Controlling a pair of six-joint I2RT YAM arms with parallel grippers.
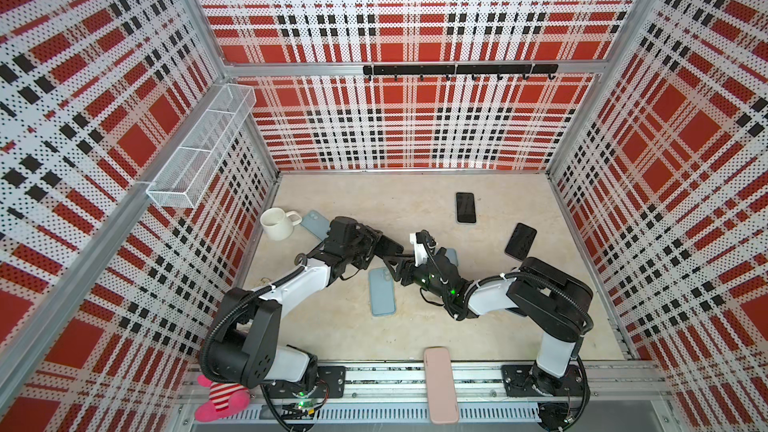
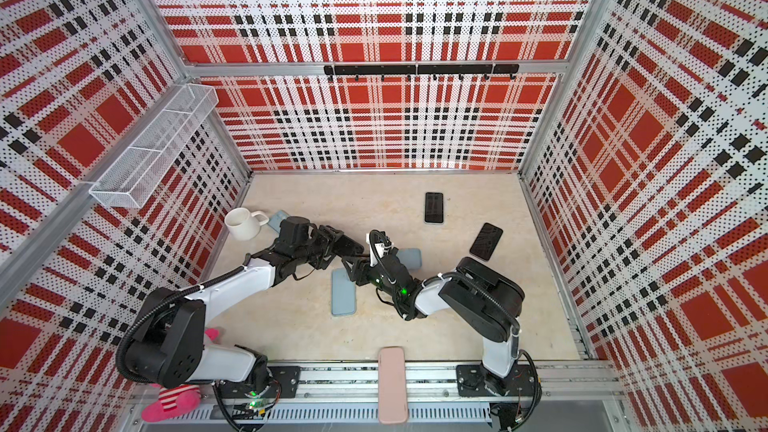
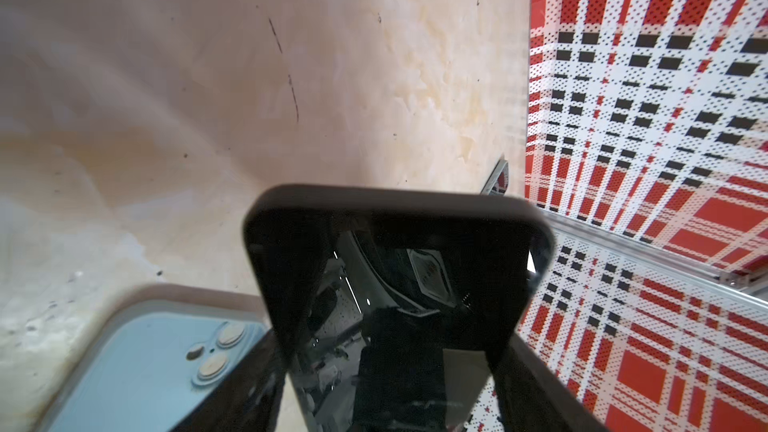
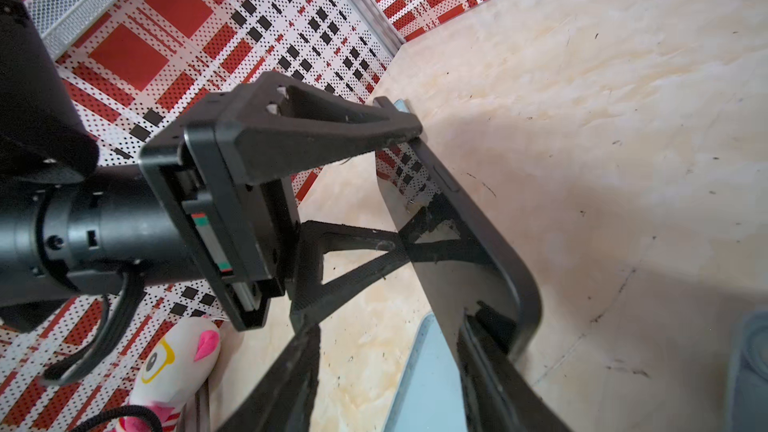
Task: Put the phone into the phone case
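My left gripper [image 1: 388, 248] [image 3: 395, 388] is shut on a black phone [image 3: 395, 263] [image 4: 478, 222], gripping its two long sides and holding it above the table near the middle. A matte dark rim runs around the phone's glossy screen; I cannot tell whether it is a phone case. My right gripper [image 1: 400, 270] [image 4: 392, 322] meets the phone's free end with jaws apart; one finger [image 4: 498, 367] lies against the phone, the other stands clear. Below them a light blue phone [image 1: 381, 290] [image 3: 137, 367] case lies empty, the table showing through its camera holes.
Two more black phones [image 1: 465, 207] [image 1: 520, 241] lie at the back right. A grey-blue case [image 1: 452, 257] sits under my right arm. Another blue one [image 1: 313, 222] lies beside the white mug [image 1: 276, 223]. A pink case [image 1: 441, 384] rests on the front rail, a plush toy [image 1: 220, 403] front left.
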